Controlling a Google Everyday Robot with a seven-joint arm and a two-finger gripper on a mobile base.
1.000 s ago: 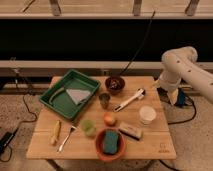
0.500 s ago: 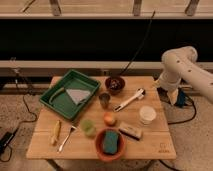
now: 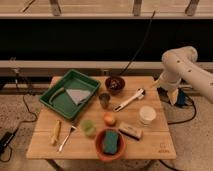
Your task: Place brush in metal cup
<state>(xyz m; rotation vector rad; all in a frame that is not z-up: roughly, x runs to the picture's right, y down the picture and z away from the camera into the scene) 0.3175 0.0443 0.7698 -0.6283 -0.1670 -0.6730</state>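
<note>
The brush lies flat on the wooden table, slanting from the middle up to the right, its wider white end toward the far right edge. The metal cup stands upright just left of the brush's lower tip, a short gap between them. My gripper hangs at the end of the white arm, off the table's right edge near the back, to the right of the brush's white end and apart from it. It holds nothing.
A green tray with a grey cloth sits at the back left. A dark bowl stands behind the metal cup. White cup, green cup, orange fruit, tan block and a red bowl holding a green sponge fill the front.
</note>
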